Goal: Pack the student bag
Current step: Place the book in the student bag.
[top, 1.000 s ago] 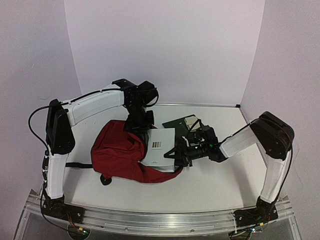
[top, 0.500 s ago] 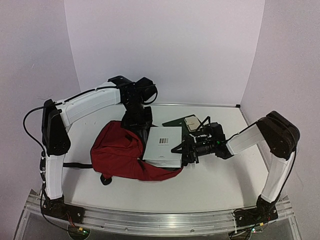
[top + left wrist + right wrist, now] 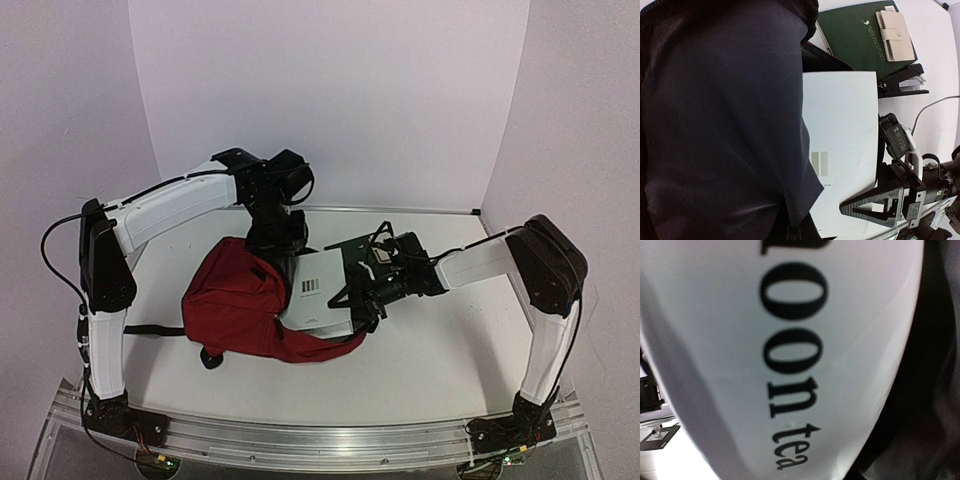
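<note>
From above, the student bag (image 3: pixel 235 300) slumps on its side left of centre on the white surface (image 3: pixel 430 360). It is dark red soft fabric, its mouth turned to the right, and a black strap (image 3: pixel 155 330) trails off to the left. The left jaws sit at the upper rim of that mouth, dark against dark lining, and they are closed, most likely gripping the fabric. The right jaws are closed on the right edge of a white book (image 3: pixel 318 292) with a barcode, which is tilted with its left edge at the bag's mouth. Behind it a green notebook (image 3: pixel 345 246) lies flat. Pale lilac walls (image 3: pixel 330 100) close in the surface on three sides, and an aluminium rail (image 3: pixel 350 440) runs along the near edge. The left wrist view is half filled by the bag's grey lining, which overlaps the book. This view also shows clearly a beige wallet (image 3: pixel 895 30) lying on the notebook, a black stapler (image 3: pixel 902 82) just beside the notebook, and a black triangular finger of the right jaws pressed on the book's corner. The right wrist view is nearly all white cover, close and blurred, with black print reading "oon tea" and dark fabric along its right edge.
</note>
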{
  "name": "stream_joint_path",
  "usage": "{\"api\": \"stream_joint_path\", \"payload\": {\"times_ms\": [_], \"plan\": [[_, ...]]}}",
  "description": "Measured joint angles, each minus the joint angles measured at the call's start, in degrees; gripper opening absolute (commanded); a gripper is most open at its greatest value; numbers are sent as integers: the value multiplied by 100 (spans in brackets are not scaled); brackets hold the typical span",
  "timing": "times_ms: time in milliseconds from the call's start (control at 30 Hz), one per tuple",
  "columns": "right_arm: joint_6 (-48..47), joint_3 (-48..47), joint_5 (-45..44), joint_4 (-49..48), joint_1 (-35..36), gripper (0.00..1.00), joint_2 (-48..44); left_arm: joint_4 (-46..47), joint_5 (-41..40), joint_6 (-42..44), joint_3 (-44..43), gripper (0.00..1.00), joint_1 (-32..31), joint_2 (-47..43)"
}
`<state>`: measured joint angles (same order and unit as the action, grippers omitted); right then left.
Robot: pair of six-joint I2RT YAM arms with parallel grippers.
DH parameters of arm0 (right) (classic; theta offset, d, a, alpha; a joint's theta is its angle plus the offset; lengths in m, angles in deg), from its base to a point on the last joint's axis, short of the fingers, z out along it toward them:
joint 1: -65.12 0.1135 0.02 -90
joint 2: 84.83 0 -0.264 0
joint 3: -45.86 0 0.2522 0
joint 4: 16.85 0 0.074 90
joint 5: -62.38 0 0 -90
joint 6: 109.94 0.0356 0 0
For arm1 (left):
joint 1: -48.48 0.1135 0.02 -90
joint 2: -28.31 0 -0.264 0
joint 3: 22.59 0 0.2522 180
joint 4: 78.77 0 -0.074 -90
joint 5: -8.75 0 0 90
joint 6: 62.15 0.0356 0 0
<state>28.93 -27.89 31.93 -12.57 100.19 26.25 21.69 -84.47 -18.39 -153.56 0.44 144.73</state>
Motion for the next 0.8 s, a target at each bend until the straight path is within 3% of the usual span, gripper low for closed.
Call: {"api": "stream_joint_path", "payload": {"times_ms": [233, 467, 500, 600, 667, 800], "plan": [[781, -273, -159, -921, 93, 0, 456, 260, 198, 134, 265, 0, -20, -11], [1404, -347, -449, -2020, 710, 1, 919, 280, 329, 190, 275, 0, -19, 0], [1409, -347, -482, -2099, 790, 8, 969, 277, 329, 192, 273, 0, -19, 0], [1410, -347, -570, -2281, 903, 47, 1070, 275, 329, 213, 275, 0, -19, 0], [1412, -349, -574, -2307, 898, 65, 1085, 278, 327, 237, 275, 0, -19, 0], [1316, -351, -665, -2072, 861, 73, 1060, 287, 328, 272, 275, 0, -19, 0]]}}
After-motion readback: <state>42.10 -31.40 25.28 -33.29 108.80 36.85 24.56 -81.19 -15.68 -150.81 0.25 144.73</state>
